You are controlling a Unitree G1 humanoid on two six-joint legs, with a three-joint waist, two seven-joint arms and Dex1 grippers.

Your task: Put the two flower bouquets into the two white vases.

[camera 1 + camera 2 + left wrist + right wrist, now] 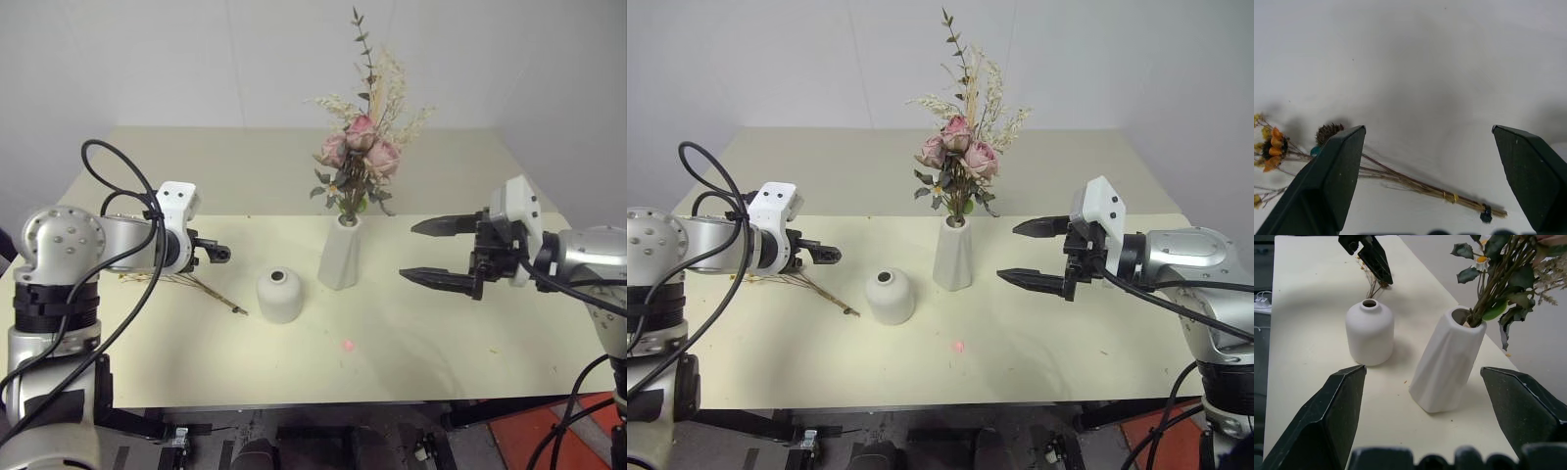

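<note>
Cream bench (441,362) carries the tall vase (340,253) holding the rose bouquet (361,157). Just beside it stands the short vase (279,295), empty. Thin-stemmed bouquet (186,285) lies flat beneath the spread left hand (217,254). Right hand (438,252), spread and empty, hovers beside the tall vase.

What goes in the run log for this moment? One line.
rose bouquet: in tall vase | dried sprig bunch: on table, under open left pincer | short vase: empty | right pincer: open, holding nothing
</note>
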